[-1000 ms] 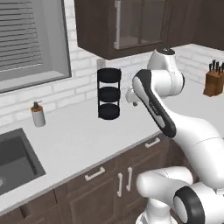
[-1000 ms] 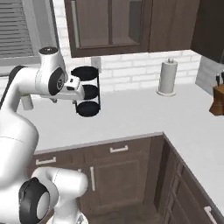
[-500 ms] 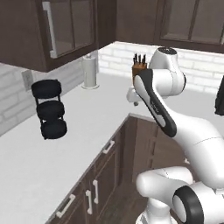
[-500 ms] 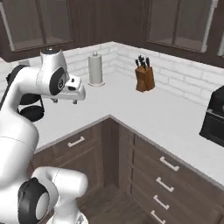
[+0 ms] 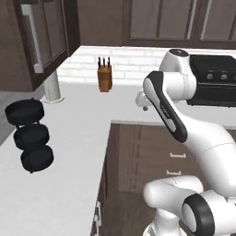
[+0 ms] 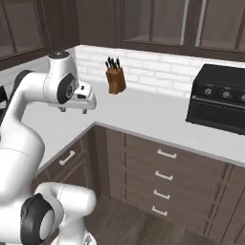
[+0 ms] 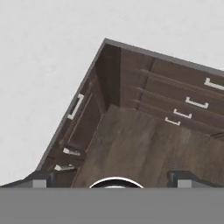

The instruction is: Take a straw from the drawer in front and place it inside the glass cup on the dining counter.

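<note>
White worktop (image 6: 143,115) wrapped an inside corner under dark upper cabinets; a knife block (image 6: 115,79) stood at 12 o'clock by the brick backsplash, a black oven (image 6: 217,99) at 2 o'clock, and a black three-tier stand (image 5: 30,136) at 9 o'clock in the left base view. Gripper (image 7: 112,177) hung over the corner with jaws wide and nothing between them, dark drawer fronts (image 7: 183,103) with silver bar handles all shut below. Straw, glass cup and dining counter could not be located.

You're looking at an L-shaped white worktop (image 6: 143,115) over dark brown drawer fronts (image 6: 162,170), white brick backsplash (image 6: 158,72), glass-front upper cabinets (image 6: 143,21), wood-plank floor (image 7: 144,148); lighting looks flat and even, probably.
</note>
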